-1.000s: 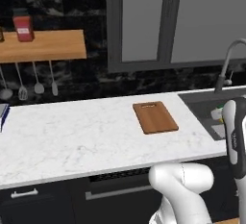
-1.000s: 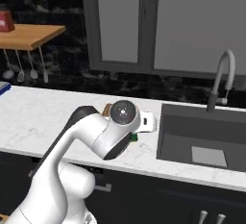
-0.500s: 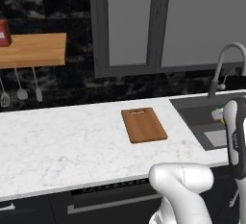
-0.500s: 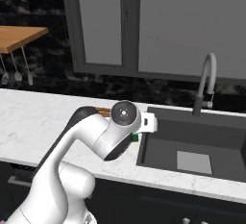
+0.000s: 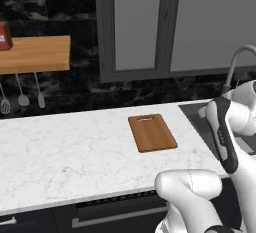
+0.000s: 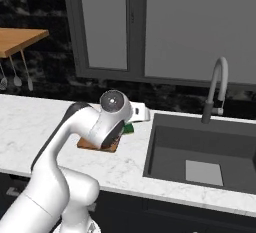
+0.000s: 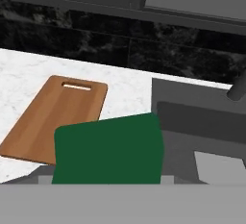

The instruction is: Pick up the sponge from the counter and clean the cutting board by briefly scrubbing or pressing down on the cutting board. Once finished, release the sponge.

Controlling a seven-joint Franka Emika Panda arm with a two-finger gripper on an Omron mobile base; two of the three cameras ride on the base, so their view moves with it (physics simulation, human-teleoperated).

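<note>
Green-faced rectangular sponge (image 7: 108,150) overlaps the smooth wooden cutting board (image 7: 54,118).

Dark green sponge (image 7: 108,150); reddish-brown board (image 7: 55,118); white grey-veined counter (image 5: 65,152).

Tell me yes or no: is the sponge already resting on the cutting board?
No. The hand view shows the sponge held up close, the cutting board lying bare beyond it.

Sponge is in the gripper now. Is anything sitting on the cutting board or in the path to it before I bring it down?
Nothing visible. In the hand view the sponge sits held at the gripper, and the cutting board lies bare just beyond it on the counter, beside the sink. No object lies between them.
</note>
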